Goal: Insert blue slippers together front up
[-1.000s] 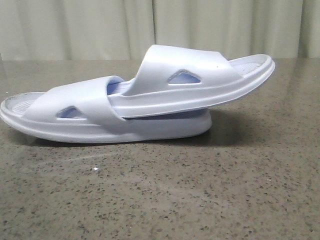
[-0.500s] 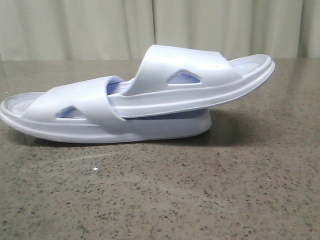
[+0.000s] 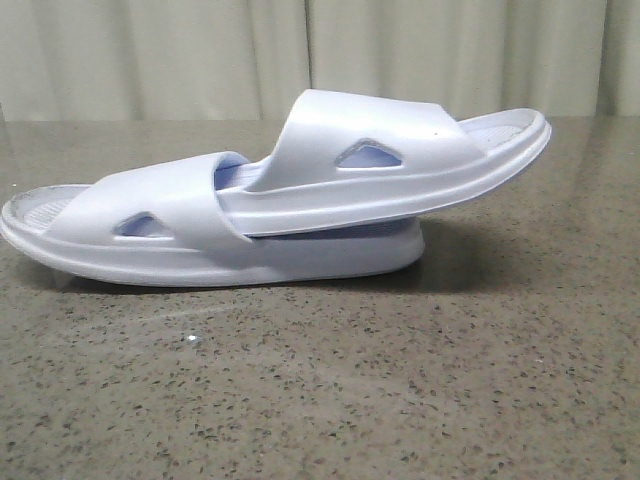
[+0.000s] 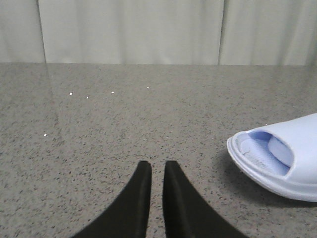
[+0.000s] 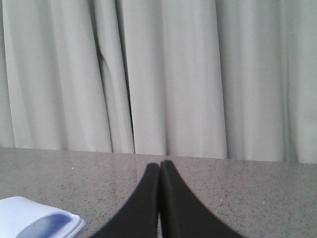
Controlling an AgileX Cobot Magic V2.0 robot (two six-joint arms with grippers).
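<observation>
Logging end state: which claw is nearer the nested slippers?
Left, likely. The left claw hangs empty, with the lower slipper close beside it. The right claw sees only a slipper end.

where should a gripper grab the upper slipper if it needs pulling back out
Probably by the raised end of the upper slipper, the sole rim on the right in the front view. That end overhangs the lower slipper and sits clear of the table, so fingers could close above and below it, coming in from the right. The other end is tucked under the lower slipper's strap.
</observation>
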